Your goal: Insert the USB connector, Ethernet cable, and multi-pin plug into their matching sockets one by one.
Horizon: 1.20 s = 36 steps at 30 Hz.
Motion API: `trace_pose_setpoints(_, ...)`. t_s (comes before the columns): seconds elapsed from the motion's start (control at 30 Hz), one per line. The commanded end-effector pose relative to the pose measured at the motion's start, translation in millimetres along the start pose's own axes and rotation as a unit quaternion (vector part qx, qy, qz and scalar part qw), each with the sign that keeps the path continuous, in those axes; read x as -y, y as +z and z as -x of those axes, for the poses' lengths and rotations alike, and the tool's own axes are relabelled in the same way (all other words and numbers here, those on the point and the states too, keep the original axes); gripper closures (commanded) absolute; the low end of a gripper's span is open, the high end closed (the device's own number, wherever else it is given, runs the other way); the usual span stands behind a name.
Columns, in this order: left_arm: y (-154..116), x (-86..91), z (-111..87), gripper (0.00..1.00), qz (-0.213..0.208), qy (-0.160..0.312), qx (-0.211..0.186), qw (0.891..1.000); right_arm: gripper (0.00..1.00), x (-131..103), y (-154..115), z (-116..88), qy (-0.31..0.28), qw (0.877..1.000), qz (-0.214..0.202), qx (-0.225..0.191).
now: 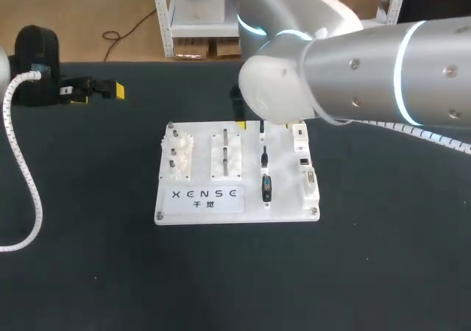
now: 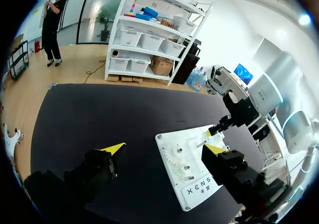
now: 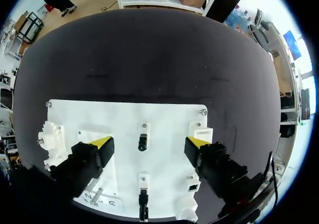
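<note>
The white board holds a row of three black plugs: a small one farthest back, a second, and a blue-faced multi-pin plug. White sockets line its right edge. In the right wrist view my right gripper hangs open over the board. The farthest small plug lies between its fingers, well clear of both, and the second plug sits nearer the wrist. In the head view the arm's own elbow hides that gripper, save two yellow fingertips. My left gripper stands open and empty at the far left.
A gear block and one slotted white block occupy the board's left half. In the left wrist view the board lies off past the left gripper's one finger, with dark table under and ahead of the gripper.
</note>
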<state>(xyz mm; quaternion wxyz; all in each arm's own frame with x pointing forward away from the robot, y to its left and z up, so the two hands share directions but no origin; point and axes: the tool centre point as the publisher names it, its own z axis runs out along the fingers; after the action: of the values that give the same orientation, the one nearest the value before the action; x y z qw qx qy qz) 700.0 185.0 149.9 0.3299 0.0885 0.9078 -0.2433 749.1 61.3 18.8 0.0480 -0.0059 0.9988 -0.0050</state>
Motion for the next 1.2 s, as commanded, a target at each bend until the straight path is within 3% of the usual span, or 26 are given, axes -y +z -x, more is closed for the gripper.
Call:
trace_pose_setpoints(0.03,0,0.0,0.0,0.0,0.0,0.0,0.0,1.0,0.47,0,2,3,0.012,1.0,0.0,-0.006)
trace_pose_setpoints(0.33,0,0.0,0.0,0.0,0.0,0.0,0.0,1.0,0.71,0,1,5,0.027,0.999,0.014,-0.017)
trace_pose_setpoints(0.43,0,0.0,0.0,0.0,0.0,0.0,0.0,1.0,0.95,-1,1,5,0.027,0.999,0.014,-0.017)
trace_pose_setpoints(0.5,0,0.0,0.0,0.0,0.0,0.0,0.0,1.0,1.0,-2,1,5,0.025,0.999,0.014,-0.018)
trace_pose_setpoints(0.9,0,0.0,0.0,0.0,0.0,0.0,0.0,1.0,1.0,-5,-14,0,0.0,1.0,0.011,0.021)
trace_pose_setpoints(1.2,0,0.0,0.0,0.0,0.0,0.0,0.0,1.0,1.0,8,-38,1,0.017,0.998,0.027,0.053)
